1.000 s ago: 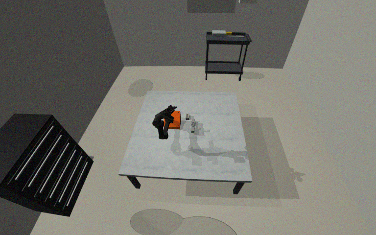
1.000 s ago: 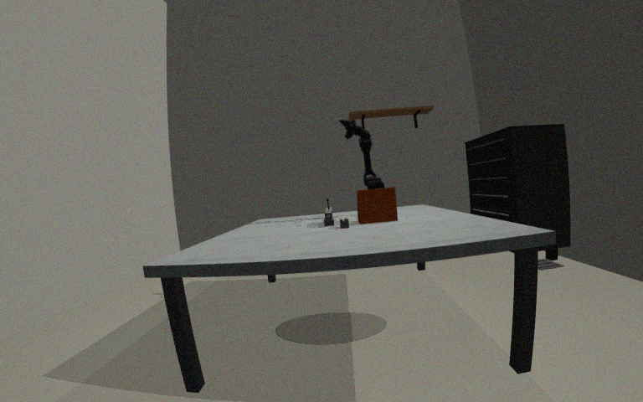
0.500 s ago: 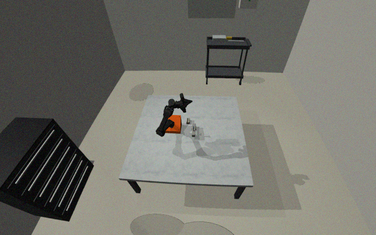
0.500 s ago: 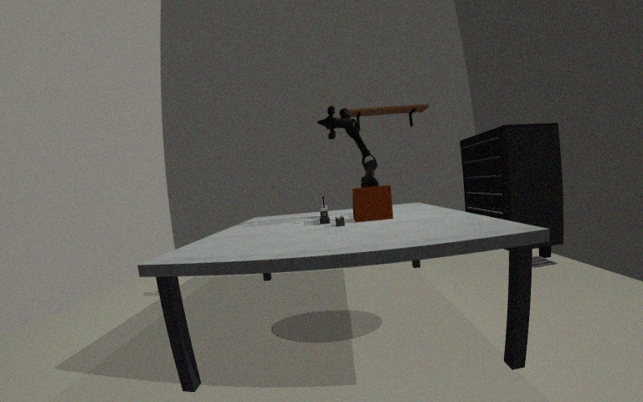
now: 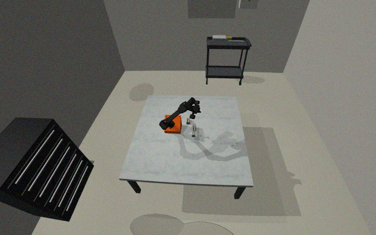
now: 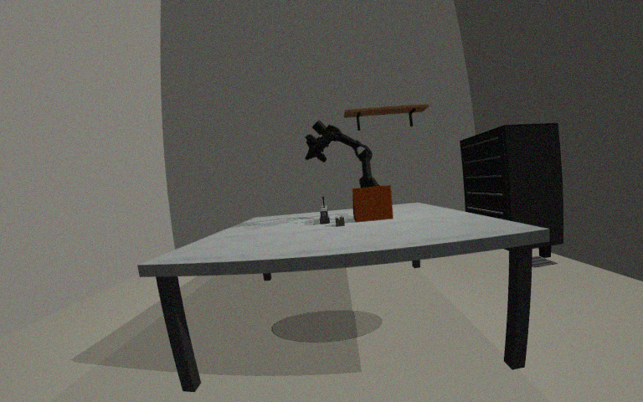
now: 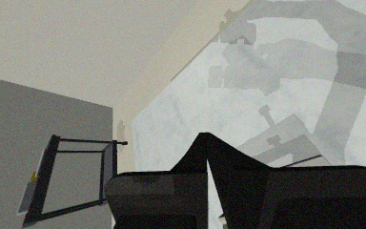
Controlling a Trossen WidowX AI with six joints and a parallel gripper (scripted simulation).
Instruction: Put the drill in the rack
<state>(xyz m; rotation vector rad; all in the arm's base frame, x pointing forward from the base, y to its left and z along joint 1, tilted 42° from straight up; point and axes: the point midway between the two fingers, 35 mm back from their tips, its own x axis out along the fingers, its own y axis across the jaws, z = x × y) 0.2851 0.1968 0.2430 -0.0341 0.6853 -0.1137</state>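
My gripper [image 5: 199, 111] [image 6: 307, 157] [image 7: 204, 136] is shut and empty, held high above the table. A small grey and white fixture [image 5: 193, 133] [image 6: 324, 219] stands on the table [image 5: 166, 166] [image 6: 426, 237], below the gripper. A thin dark pin [image 6: 323, 201], which looks like the drill, stands upright at its top. The key is too small to tell apart. A smaller grey notched block [image 5: 188, 121] [image 6: 340, 221], perhaps the rack, stands beside the fixture. In the wrist view the fingers hide most of the fixture, and its shadow lies beyond them.
The arm stands on an orange box [image 5: 173, 129] [image 6: 372, 203] close to the small block. A black drawer cabinet [image 5: 27, 138] [image 6: 531, 180] and a dark cart [image 5: 228, 42] [image 7: 45, 176] stand away from the table. A wooden shelf [image 6: 386, 111] hangs on the wall.
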